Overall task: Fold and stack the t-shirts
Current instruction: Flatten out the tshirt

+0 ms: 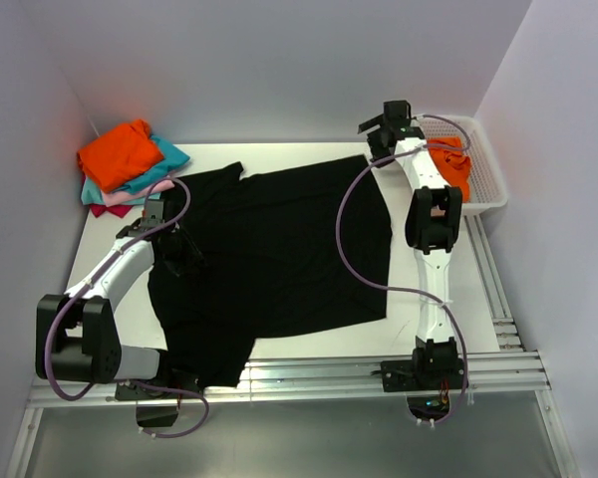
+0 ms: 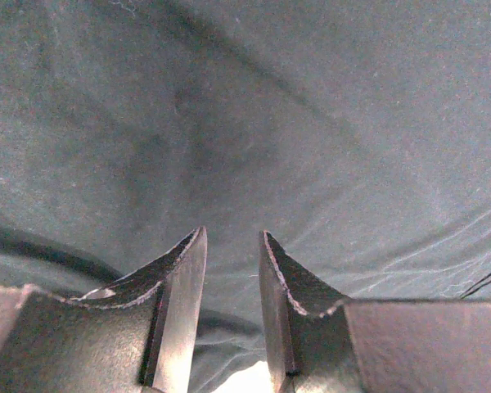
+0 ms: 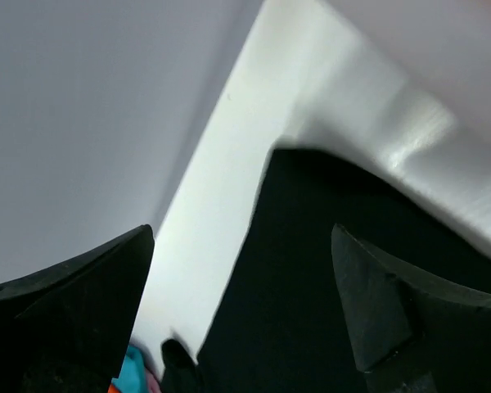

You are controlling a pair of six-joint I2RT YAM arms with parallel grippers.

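A large black t-shirt (image 1: 279,249) lies spread flat across the table, one sleeve reaching toward the far left. My left gripper (image 1: 187,257) sits low over its left side. In the left wrist view its jaws (image 2: 233,232) stand a little apart, with only dark cloth (image 2: 254,106) behind the gap. My right gripper (image 1: 377,144) hangs above the shirt's far right corner, jaws wide and empty (image 3: 241,233), over the black hem (image 3: 327,270). Folded shirts are stacked at the far left: orange (image 1: 120,151) on top, then teal (image 1: 167,157), pink (image 1: 135,196) and magenta (image 1: 102,209).
A white lattice basket (image 1: 488,174) stands at the far right with an orange shirt (image 1: 450,164) in it, close behind the right arm. Walls close in the table on three sides. Aluminium rails (image 1: 309,373) run along the near edge.
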